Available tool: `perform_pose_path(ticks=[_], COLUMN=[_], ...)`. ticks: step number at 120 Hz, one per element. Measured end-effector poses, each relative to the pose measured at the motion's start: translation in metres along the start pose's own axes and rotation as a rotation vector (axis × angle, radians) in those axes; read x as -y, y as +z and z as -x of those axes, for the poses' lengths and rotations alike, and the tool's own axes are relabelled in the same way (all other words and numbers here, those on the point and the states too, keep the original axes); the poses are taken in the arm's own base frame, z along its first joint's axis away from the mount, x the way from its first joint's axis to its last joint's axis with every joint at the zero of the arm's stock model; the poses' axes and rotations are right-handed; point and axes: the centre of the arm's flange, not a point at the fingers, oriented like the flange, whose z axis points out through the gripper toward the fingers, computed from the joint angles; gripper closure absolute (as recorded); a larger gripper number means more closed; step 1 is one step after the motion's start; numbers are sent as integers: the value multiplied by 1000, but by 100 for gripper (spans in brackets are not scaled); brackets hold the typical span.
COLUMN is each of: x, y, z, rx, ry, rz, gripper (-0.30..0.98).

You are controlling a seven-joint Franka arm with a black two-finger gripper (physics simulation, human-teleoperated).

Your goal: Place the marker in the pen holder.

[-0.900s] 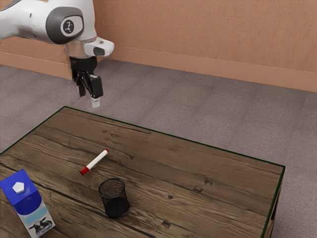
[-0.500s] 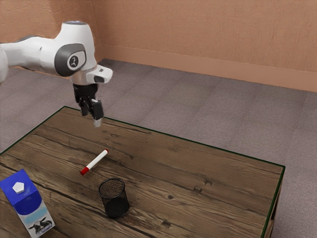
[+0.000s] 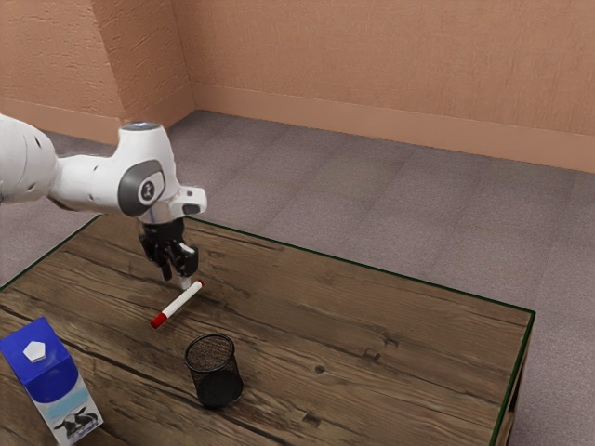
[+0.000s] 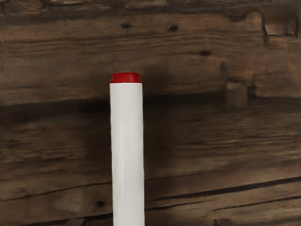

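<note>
Across the middle and right of the exterior view, brown wooden planks make up the rectangular table (image 3: pixel 418 339), its thin dark-green edge slanting from the upper left down to a corner at the far right. Bare wood stretches between that corner and the black wire-mesh pen holder (image 3: pixel 215 373), which stands upright at lower centre-left. The blue-and-white milk carton (image 3: pixel 58 390) takes up the lower left corner, well apart from the holder. The slim white marker with red ends (image 3: pixel 180 302) lies flat on the wood, left of the frame's centre, between the holder and the table's upper edge, slanting from lower left to upper right. The exterior view gives its whole length, with the long red cap at the lower left end; the wrist view gives the other end close up, a short red plug on the white barrel, over dark seams and knots in the planks. The black two-finger gripper (image 3: pixel 177 279) is left of centre in the exterior view, pointing down over the marker's upper right end. Its fingers stand apart, partway or more, with nothing gripped; whether a fingertip touches the barrel, I cannot tell.
</note>
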Motion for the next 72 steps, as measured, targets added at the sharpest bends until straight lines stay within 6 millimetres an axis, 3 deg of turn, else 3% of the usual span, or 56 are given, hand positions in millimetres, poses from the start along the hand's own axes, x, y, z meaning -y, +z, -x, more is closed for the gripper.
perform_pose_path(ticks=[23,46,72], x=[4,9,12], y=[32,41,58], z=[-18,-35,-40], rx=[-13,-35,-22], ry=[-61,-93,-119], rz=[14,8,10], gripper=[43,45,47])
